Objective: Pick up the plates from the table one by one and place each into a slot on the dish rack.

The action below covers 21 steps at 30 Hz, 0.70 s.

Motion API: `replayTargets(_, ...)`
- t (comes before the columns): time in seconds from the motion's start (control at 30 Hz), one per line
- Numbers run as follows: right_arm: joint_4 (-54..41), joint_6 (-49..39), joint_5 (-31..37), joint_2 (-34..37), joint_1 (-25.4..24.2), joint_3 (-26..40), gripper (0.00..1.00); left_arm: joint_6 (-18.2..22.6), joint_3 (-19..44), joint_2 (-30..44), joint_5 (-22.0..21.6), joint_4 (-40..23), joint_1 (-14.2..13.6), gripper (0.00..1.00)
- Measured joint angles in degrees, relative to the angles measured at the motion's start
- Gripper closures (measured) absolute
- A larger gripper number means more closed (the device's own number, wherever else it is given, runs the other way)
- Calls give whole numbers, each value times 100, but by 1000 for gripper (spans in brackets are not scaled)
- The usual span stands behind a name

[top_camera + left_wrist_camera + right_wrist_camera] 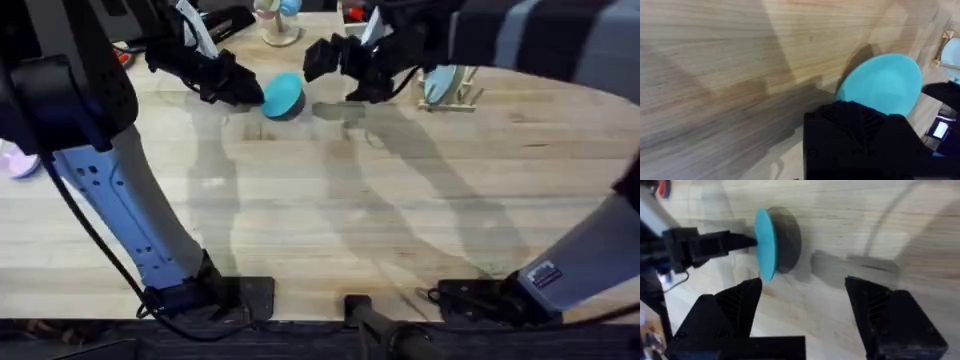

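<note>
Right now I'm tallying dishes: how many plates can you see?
2. A sky-blue plate is held on edge by the left gripper above the table; a paler plate stands in the dish rack. Others may be hidden.

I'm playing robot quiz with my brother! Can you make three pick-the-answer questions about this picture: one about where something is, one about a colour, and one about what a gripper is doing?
1. Where is the rack?
A. at the table's far right
B. by the left arm's base
C. in the middle of the table

2. What colour is the plate in the left gripper?
A. red
B. sky-blue
C. green

3. How is the right gripper?
A. shut on a plate
B. shut on the rack
C. open, holding nothing

Answers:
1 A, it stands at the far right in the overhead view.
2 B, both wrist views show it bright blue.
3 C, its fingers stand wide apart over bare table.
</note>
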Motion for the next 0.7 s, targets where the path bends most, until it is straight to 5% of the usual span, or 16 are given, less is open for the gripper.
replayTargets(0.7,1880,838,-16,978,527,4,7,0,0,0,-2,0,0,962)
